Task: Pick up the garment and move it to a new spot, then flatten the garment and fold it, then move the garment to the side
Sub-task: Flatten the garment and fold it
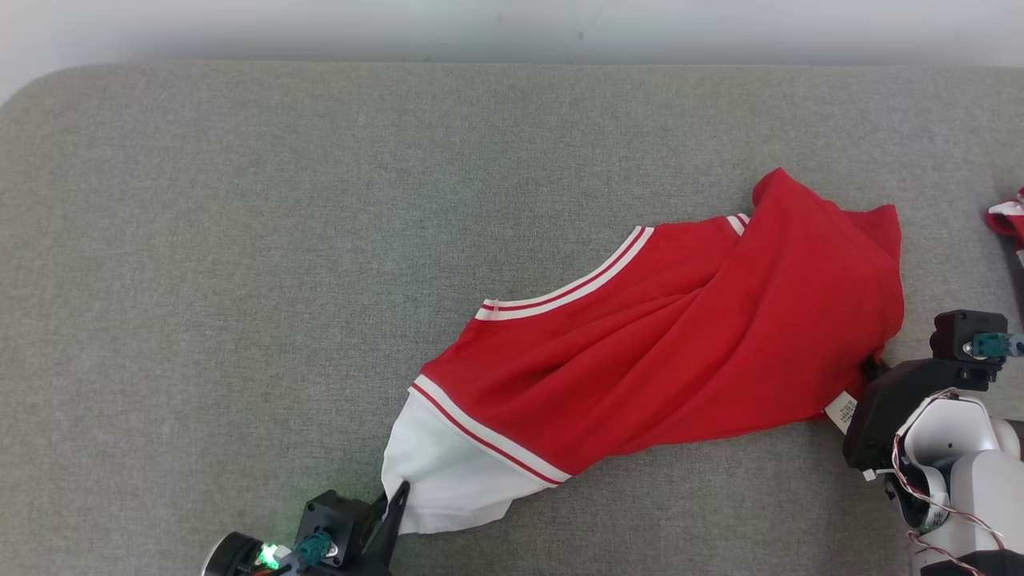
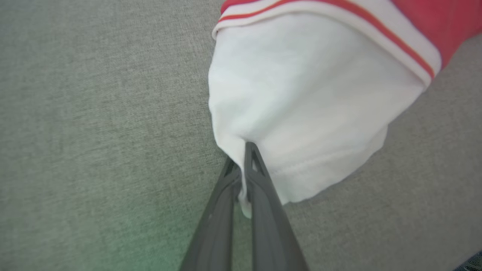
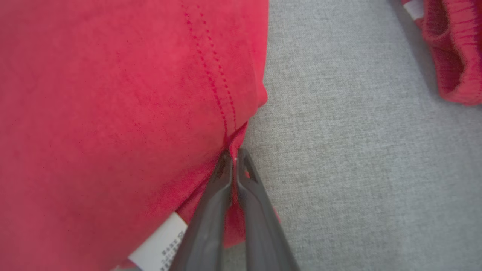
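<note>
The garment [image 1: 656,336] is a red shirt with white-striped trim and a white sleeve, lying crumpled across the grey surface from lower left to upper right. My left gripper [image 1: 396,494] sits at the bottom edge and is shut on the white sleeve end [image 2: 301,105]; in the left wrist view, the left gripper [image 2: 241,158] pinches a fold of white cloth. At the shirt's right hem, my right gripper [image 3: 234,156] is closing on the red fabric [image 3: 113,113] near a seam, beside a white care label [image 3: 158,244]. The right wrist housing [image 1: 904,408] hides those fingers in the head view.
A grey fabric-covered table [image 1: 320,200] fills the scene, its far edge meeting a pale wall. Another red-and-white cloth item [image 1: 1010,220] lies at the right edge, also visible as a red piece [image 3: 452,56] in the right wrist view.
</note>
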You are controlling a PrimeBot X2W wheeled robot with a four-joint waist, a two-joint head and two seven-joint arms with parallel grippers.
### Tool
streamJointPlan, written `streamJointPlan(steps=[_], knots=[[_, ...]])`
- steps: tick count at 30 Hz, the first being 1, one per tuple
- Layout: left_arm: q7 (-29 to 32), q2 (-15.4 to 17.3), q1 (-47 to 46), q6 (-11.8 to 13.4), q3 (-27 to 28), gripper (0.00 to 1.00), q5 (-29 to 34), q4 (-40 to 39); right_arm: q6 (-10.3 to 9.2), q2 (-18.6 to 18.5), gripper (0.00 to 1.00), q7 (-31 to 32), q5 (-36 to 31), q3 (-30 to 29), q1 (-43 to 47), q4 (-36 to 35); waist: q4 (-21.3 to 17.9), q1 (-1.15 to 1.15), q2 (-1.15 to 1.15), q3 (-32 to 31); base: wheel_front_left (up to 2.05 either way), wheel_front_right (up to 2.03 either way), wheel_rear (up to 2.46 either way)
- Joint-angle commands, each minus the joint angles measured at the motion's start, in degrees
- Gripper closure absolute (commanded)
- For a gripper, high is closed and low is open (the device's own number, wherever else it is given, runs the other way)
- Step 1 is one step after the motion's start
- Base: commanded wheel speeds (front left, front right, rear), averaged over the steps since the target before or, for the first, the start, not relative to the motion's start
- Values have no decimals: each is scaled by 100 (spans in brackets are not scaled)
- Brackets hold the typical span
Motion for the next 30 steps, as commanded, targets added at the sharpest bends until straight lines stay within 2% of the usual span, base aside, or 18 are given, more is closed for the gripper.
streamJointPlan(steps=[1, 7, 10, 17, 24, 30], knots=[[6, 44, -37, 63, 13, 100, -36, 117, -13, -42, 100, -48, 79, 42, 81, 76, -16, 0, 0, -32, 0, 0, 0], [-290, -44, -42, 136, 145, 100, -160, -19, -13, 18, 100, -369, 339, 11, 154, -294, -31, 0, 0, -169, 0, 0, 0], [-718, -357, -20, 64, 533, 100, -795, -383, -13, 243, 100, -549, 1163, -62, 265, -864, -51, 0, 0, -326, 0, 0, 0], [-952, -457, -96, -20, 1008, 100, -1434, -983, -12, 244, 100, -595, 1877, 18, 518, -1756, -159, 0, 0, -571, 0, 0, 0], [-971, -424, -157, 11, 1284, 100, -1727, -1615, -12, 190, 100, -615, 1987, 108, 623, -2410, -271, 0, 0, -695, 0, 0, 0], [-1086, -598, -281, -34, 1570, 100, -2236, -2067, -12, 195, 100, -1195, 1983, 153, 395, -2776, -294, 0, 0, -758, 0, 0, 0]])
